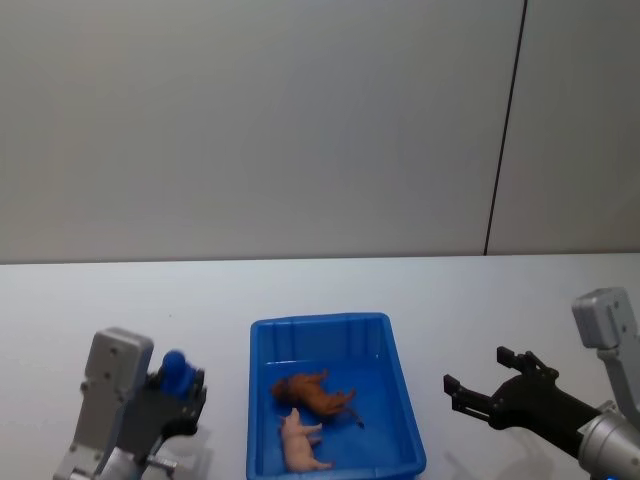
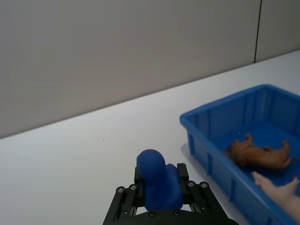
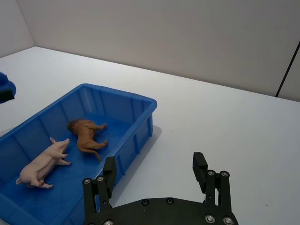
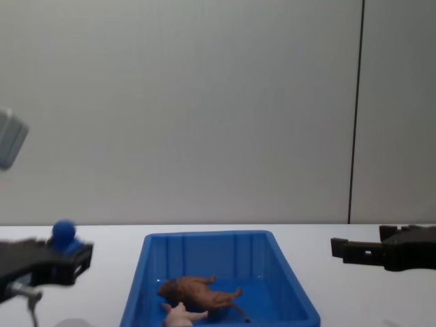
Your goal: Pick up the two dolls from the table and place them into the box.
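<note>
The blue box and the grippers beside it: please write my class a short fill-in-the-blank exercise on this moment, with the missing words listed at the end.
1. The lion and the pig both lie inside the blue ____.
2. The left gripper is shut on a small ____ object.
3. The right gripper holds nothing; its fingers are ____.
4. The box stands on a ____ table.

Missing words: box; blue; open; white

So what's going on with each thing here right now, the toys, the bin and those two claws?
lion: lying on its side in the box.
pig: lying on its side in the box, beside the lion.
box: upright on the table, open-topped.
left gripper: shut on a blue object, left of the box.
right gripper: open, empty, right of the box.
</note>
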Controlling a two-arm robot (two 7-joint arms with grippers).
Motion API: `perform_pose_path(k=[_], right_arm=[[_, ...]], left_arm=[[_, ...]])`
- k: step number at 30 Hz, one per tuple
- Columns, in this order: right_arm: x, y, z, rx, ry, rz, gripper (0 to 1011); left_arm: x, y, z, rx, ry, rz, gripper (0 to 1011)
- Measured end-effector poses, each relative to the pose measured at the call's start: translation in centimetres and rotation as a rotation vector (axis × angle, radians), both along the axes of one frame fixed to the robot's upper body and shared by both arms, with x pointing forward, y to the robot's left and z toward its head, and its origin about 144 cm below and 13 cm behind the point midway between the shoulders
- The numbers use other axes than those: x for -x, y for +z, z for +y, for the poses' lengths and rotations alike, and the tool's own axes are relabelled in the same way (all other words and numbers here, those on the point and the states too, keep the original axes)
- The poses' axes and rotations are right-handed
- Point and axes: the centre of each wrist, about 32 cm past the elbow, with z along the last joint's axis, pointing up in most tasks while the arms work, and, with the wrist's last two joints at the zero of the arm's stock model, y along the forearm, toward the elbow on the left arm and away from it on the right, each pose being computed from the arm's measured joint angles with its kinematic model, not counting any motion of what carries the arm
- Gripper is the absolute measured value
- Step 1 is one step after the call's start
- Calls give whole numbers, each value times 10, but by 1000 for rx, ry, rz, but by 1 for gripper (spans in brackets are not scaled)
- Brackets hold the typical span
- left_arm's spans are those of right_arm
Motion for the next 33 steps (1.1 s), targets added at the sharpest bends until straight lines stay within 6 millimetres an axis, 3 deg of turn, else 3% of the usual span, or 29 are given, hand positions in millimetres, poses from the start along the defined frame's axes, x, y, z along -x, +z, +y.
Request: perform_pose_path(k=[9, 17, 19, 28, 33], right_arm=[[0, 0, 0, 0, 0, 0, 1001], [0, 0, 0, 0, 0, 0, 1001], [0, 0, 0, 0, 0, 0, 1001], [0, 0, 0, 0, 0, 0, 1001], [0, 0, 0, 0, 0, 0, 1001]], left_arm=[[-12, 21, -19, 9, -90, -76, 357], [-21, 25, -42, 46, -190, -103, 587], [-24, 25, -49, 58, -219, -107, 699], [-28, 23, -60, 90, -295, -120, 954], [-28, 23, -59, 104, -315, -130, 1002]])
